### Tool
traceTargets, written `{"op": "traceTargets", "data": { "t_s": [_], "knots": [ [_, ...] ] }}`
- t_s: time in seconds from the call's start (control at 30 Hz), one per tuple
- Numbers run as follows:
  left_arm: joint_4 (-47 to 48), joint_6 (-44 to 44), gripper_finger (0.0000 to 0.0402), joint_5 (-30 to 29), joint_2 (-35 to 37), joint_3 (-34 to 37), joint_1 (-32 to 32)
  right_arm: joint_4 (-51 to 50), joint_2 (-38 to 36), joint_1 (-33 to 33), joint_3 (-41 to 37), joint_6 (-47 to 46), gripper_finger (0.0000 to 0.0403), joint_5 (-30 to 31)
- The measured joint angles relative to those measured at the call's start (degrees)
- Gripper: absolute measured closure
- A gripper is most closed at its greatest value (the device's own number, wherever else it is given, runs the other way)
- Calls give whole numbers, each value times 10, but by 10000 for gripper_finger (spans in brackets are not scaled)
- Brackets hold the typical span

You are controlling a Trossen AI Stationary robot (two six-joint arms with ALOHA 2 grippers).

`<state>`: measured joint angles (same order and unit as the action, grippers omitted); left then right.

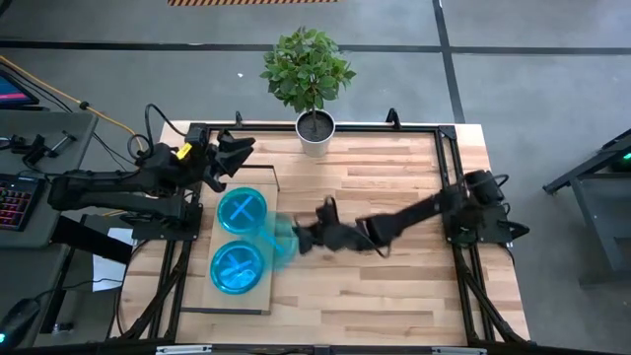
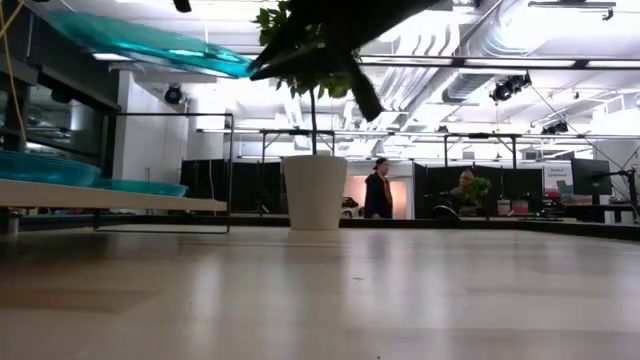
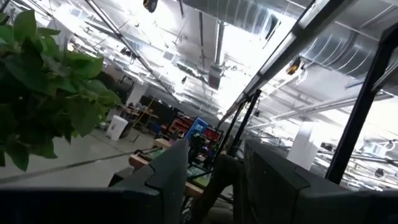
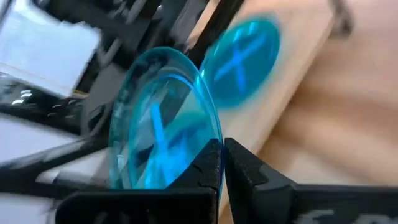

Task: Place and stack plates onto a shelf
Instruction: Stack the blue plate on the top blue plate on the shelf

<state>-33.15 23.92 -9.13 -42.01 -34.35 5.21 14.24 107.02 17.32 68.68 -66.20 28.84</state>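
High view is showing the tabletop carrying the shelf at its left, two plates lying flat on it. Right arm is reaching across, its pincer clamping a third plate by the rim, tilted, at the shelf's right edge. Left pincer is hovering just past the shelf's far end, fingers spread.

The striped butcher-block tabletop carries a pale wooden shelf along its left side and a white plant pot at its far edge. Two cyan plates lie on the shelf, one far, one near.
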Motion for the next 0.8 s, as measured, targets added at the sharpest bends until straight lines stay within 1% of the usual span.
{"op": "traceTargets", "data": {
  "t_s": [0.13, 0.23, 0.33, 0.43, 0.53, 0.6, 0.67, 0.8],
  "knots": [
    [-1, 0, 255, 0, 4, 0, 0, -75, 0, -59, 61, 28, 403, 1],
    [2, 0, 255, 0, 5, 0, 0, -89, 0, -97, 71, 25, 403, 2],
    [5, 0, 255, 0, 5, 0, 0, -90, 1, -123, 71, 2, 403, 2],
    [6, -1, 255, 0, 5, 0, 0, -83, 19, -132, 71, -28, 403, 1],
    [12, -1, 255, 0, 5, 0, 0, -48, 53, -131, 71, -67, 403, 0],
    [15, -5, 255, 0, 4, 0, 0, -6, 81, -128, 74, -87, 403, 0],
    [19, -15, 255, 0, 4, 0, 0, 5, 111, -127, 92, -100, 403, -3],
    [20, -21, 255, 0, 4, 0, 0, 7, 171, -127, 161, -108, 403, -11]
  ]
}}
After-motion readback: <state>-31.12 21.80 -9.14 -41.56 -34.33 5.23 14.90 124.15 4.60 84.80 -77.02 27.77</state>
